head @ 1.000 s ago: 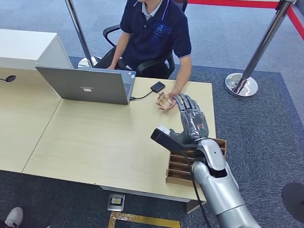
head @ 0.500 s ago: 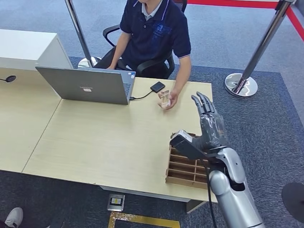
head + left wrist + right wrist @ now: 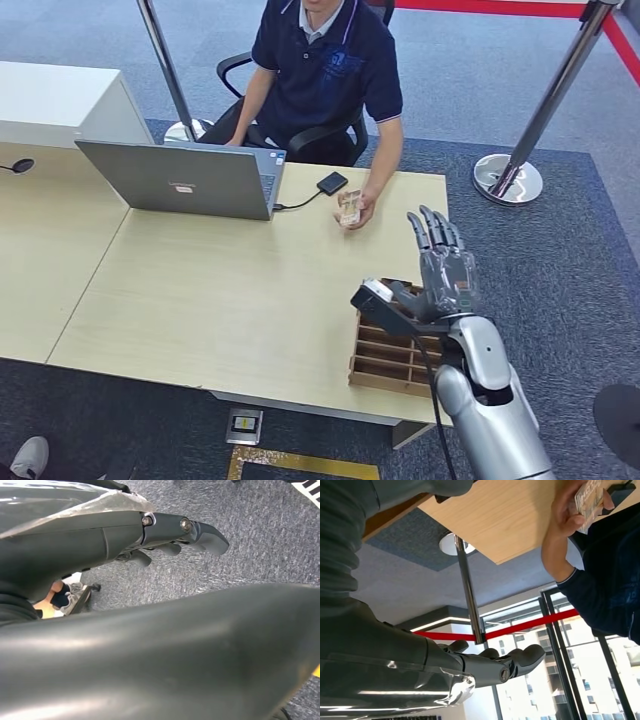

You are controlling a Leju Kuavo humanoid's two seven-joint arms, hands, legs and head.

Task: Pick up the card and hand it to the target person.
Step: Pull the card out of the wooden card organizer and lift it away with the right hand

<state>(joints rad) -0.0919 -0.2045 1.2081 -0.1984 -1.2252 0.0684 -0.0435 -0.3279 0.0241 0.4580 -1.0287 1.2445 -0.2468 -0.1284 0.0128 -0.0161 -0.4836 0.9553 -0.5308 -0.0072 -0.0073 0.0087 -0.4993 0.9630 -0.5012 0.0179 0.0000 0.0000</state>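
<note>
The card is in the seated person's hand over the far side of the desk, beside a black phone. In the right wrist view the person's fingers hold the card at the desk edge. My right hand hovers above the wooden slotted holder, fingers spread and straight, thumb out, holding nothing, well back from the card. My left hand hangs over grey carpet with its fingers extended and nothing in them.
An open grey laptop sits at the desk's far left with a cable running to the phone. Chrome stanchion posts with a red belt stand right of and behind the desk. A white cabinet is at far left.
My right hand has drawn back from the person toward the wooden holder and stayed empty. The person has lifted the card slightly toward themselves.
</note>
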